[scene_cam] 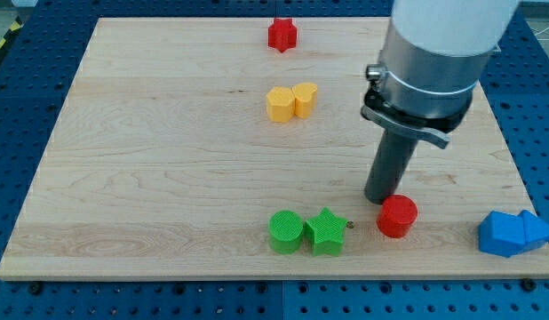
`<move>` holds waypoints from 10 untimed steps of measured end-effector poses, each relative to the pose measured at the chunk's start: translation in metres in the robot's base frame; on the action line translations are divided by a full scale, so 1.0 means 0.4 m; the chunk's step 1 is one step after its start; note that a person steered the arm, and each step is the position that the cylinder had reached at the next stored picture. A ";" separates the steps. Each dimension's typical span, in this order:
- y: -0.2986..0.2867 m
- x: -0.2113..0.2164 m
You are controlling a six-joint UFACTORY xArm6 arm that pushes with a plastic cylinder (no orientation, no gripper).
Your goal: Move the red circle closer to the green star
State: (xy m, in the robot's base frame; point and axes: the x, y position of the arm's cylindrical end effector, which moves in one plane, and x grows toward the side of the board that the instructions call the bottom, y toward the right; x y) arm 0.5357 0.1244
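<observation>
My tip (382, 199), a bare rod with no claw to clench, touches the red circle (397, 216) near the board's bottom edge. The green star (326, 231) sits left, green circle (285, 231) touching it; nothing lies between.

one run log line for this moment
my tip | touching red circle from upper left | green star left of it, gap remains | task unfinished

Red circle (397, 216): short ribbed cylinder, flat on tabletop (168, 178), touching or just beside tool tip (382, 201), toward view's bottom right of it. Green star (326, 232): flat, near tip, toward view's bottom left.
</observation>
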 end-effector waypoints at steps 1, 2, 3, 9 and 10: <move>0.066 0.001; 0.147 0.002; 0.200 0.038; -0.026 0.086; 0.011 0.082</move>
State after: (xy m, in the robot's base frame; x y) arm 0.5685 0.1287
